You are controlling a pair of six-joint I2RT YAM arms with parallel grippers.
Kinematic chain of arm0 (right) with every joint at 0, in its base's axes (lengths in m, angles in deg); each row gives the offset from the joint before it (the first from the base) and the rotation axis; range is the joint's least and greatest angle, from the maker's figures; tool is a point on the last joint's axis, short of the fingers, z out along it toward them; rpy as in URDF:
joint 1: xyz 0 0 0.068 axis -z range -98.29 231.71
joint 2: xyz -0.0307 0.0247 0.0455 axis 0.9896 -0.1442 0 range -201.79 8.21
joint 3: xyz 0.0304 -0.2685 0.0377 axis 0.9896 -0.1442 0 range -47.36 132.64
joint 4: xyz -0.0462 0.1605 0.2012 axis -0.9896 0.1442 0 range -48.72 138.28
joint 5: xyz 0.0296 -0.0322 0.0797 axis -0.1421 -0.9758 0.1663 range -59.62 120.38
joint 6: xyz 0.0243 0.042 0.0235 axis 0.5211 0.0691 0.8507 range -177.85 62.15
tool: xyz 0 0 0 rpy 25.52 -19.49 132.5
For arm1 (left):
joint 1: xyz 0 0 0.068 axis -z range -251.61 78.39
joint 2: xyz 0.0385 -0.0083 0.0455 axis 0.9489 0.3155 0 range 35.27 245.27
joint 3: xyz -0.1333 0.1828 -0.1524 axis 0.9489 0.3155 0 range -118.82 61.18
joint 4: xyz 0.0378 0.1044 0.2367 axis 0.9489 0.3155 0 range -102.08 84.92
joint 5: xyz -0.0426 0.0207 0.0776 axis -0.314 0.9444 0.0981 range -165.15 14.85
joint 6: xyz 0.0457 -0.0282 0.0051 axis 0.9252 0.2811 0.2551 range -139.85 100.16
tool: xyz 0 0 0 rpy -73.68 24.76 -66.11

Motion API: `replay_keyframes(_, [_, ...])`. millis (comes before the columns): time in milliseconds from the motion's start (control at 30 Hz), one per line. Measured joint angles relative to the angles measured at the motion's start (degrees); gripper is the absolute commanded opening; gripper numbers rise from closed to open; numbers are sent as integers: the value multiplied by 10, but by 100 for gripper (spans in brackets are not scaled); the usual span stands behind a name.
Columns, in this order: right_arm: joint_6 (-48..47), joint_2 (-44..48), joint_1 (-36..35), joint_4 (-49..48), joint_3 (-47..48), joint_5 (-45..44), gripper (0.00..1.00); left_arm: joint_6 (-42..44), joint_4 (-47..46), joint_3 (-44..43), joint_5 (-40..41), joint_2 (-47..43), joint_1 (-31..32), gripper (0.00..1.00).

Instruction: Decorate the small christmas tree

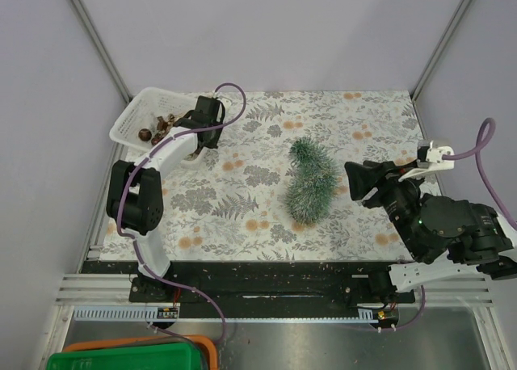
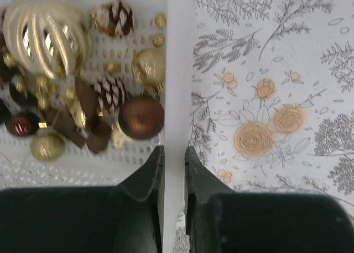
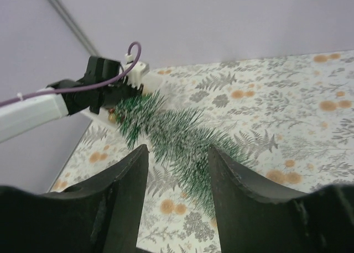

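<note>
Right hand (image 1: 353, 182), jaws apart, hovers just right of the frosted dark-green bottle-brush tree (image 1: 311, 180) lying on the leaf-print tabletop (image 1: 242, 208); left hand (image 2: 174, 151) pinches a white plastic basket (image 2: 178, 70) by its wall; lilac walls (image 1: 266, 31) surround.

No legible text, label, brand, number or sign was found on any surface in the three views.

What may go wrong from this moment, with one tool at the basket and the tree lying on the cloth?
1. The left tool pinches the side wall of the basket. A pull or lift there may tip it and spill the ornaments.
2. The tree lies on its side; the right tool stands open beside it. A grip on soft bristles may slip, or the tree may roll.
</note>
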Motion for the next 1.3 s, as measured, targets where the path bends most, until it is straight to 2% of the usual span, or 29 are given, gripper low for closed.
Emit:
replay_keyframes(167, [-49,-12,-1,-18,37,-53,56,-7,10,-3,-10,0,8,7])
replay_keyframes(300, [-59,-8,-1,-22,39,-63,56,-16,29,-11,-28,0,32,8])
replay_keyframes(567, [-66,17,15,-22,18,-76,64,-44,75,-40,-95,6,130,9])
replay_keyframes(667, [-114,-4,128,-65,3,-52,67,-49,79,-44,-113,7,157,10])
replay_keyframes(733, [-151,-35,246,-108,-14,1,69,-51,83,-45,-127,7,170,11])
replay_keyframes(833, [-196,-112,319,-154,3,45,69,-53,87,-45,-138,7,172,12])
replay_keyframes(933, [-230,-176,402,-199,16,134,70,-53,90,-45,-150,7,169,13])
replay_keyframes(1000, [-230,-212,481,-197,48,201,71,-54,92,-45,-158,6,168,14])
replay_keyframes(1067, [-212,-238,574,-196,82,273,71,-54,96,-47,-164,7,166,19])
replay_keyframes(1133, [-172,-255,677,-194,107,356,72,-63,99,-52,-175,7,165,35])
replay_keyframes(1200, [-118,-273,792,-192,125,458,72,-76,101,-59,-195,7,164,62])
replay_keyframes(1233, [-92,-286,846,-192,132,509,72,-80,102,-63,-208,7,163,71])
replay_keyframes(1300, [-49,-320,928,-189,148,587,73,-97,112,-79,-233,7,164,81])
